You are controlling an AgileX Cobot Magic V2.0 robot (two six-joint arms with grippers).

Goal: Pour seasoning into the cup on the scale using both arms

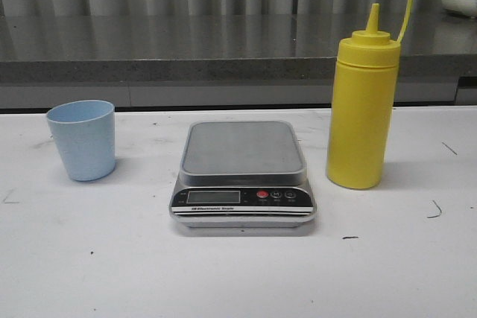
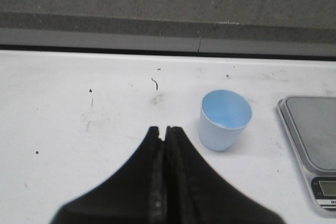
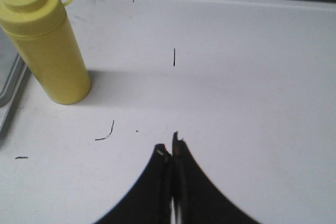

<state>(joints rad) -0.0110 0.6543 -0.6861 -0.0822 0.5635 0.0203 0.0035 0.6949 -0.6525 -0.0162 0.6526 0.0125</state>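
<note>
The light blue cup (image 1: 82, 140) stood upright and empty on the white desk (image 1: 238, 273), off to the left of the digital kitchen scale (image 1: 243, 171) and apart from it, so the grey platform (image 1: 242, 147) carried nothing yet. That gap was the relation the next move would likely turn on: the cup had to travel rightward onto the platform, and it lay on the left arm's side. In the left wrist view the cup (image 2: 224, 119) sat ahead of the left tool (image 2: 165, 132) and a little toward the scale (image 2: 310, 145), near but not touching, its mouth facing up and its axis vertical. The left tool's two black fingers were pressed together, holding nothing. The yellow squeeze bottle (image 1: 362, 102) stood upright just beside the scale's right edge, its cap swung off the nozzle on its tether (image 1: 407, 9). In the right wrist view the bottle (image 3: 46, 43) stood well ahead of the right tool (image 3: 171, 148) and off toward the scale side, well apart from it. That tool was likewise closed and empty, so the right arm was the nearer one for the bottle.
</note>
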